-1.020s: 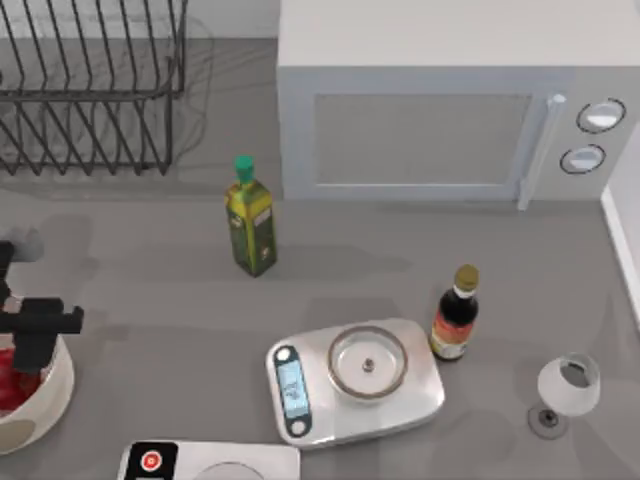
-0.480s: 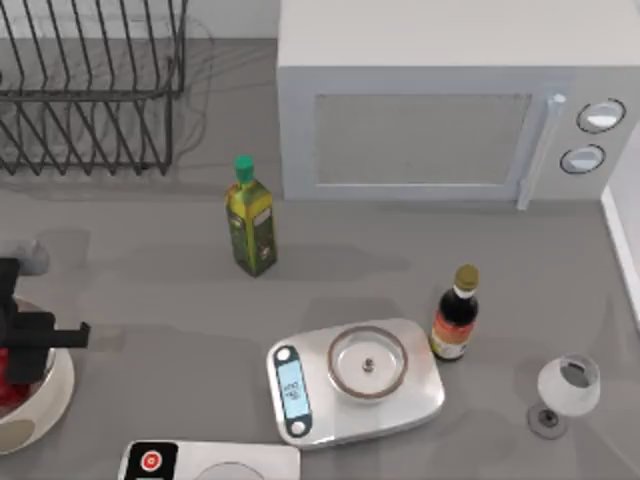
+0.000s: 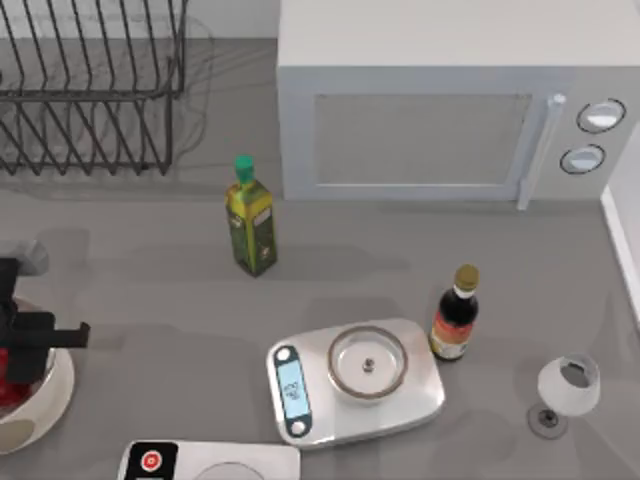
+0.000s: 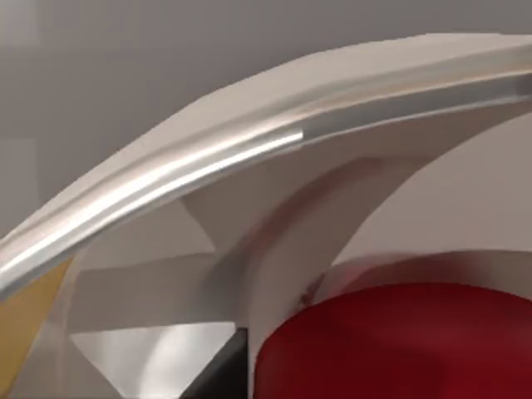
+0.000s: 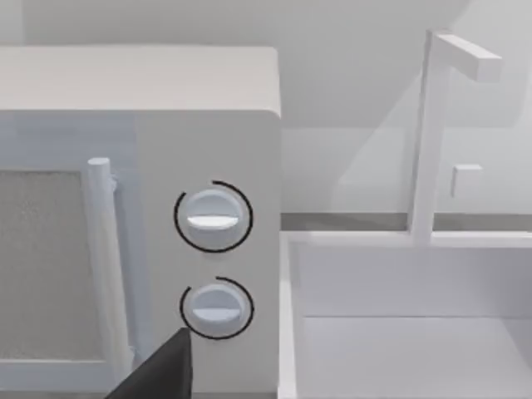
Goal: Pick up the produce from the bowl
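The cream-white bowl (image 3: pixel 52 402) sits at the table's left edge, near the front. The glossy red produce (image 3: pixel 8 388) lies inside it. My left gripper (image 3: pixel 18 362) reaches down into the bowl from above and is shut on the produce. In the left wrist view the bowl's thick rim (image 4: pixel 208 162) arcs close by. Below it, one dark fingertip (image 4: pixel 220 374) presses against the side of the produce (image 4: pixel 399 345). A dark part of my right gripper (image 5: pixel 158 370) shows in front of the microwave's knobs (image 5: pixel 213 218); that arm is parked.
A steel scale (image 3: pixel 355 380) stands front centre, with a dark sauce bottle (image 3: pixel 455 315) and a wine glass (image 3: pixel 567 390) to its right. An olive oil bottle (image 3: pixel 250 220), a microwave (image 3: pixel 440 110) and a wire dish rack (image 3: pixel 90 90) stand farther back. A white device (image 3: pixel 200 462) lies at the front edge.
Over the last second my left gripper shifted slightly right over the bowl, then stayed still. The produce stays in the bowl.
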Motion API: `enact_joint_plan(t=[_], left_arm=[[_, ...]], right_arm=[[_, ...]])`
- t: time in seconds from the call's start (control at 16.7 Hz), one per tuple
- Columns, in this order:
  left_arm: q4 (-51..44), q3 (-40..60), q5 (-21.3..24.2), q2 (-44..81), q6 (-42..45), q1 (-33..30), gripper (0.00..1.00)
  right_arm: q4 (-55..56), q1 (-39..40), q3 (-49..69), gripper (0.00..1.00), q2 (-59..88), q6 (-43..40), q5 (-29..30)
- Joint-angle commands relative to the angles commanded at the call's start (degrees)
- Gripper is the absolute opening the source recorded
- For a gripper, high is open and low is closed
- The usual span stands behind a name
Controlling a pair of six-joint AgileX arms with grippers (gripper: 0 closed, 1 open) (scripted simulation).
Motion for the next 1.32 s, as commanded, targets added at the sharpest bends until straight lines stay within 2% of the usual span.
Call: enact_joint_plan(t=[0.36, 0.84, 0.9, 1.08, 1.32], left_arm=[[0.0, 0.0, 0.0, 0.0, 0.0, 0.0, 0.02], [0.0, 0.0, 0.0, 0.0, 0.0, 0.0, 0.0], [-4.2, 2.4, -0.7, -7.2, 0.4, 0.4, 0.0], [-6.3, 4.5, -0.7, -7.0, 0.4, 0.3, 0.0], [-17.5, 15.6, -0.8, -6.7, 0.2, 0.2, 0.0]], right_arm=[[0.0, 0.0, 0.0, 1.0, 0.0, 0.0, 0.0], [0.0, 0.0, 0.0, 1.0, 0.0, 0.0, 0.0], [0.0, 0.0, 0.0, 1.0, 0.0, 0.0, 0.0], [0.0, 0.0, 0.0, 1.0, 0.0, 0.0, 0.0], [0.0, 0.0, 0.0, 1.0, 0.0, 0.0, 0.0]])
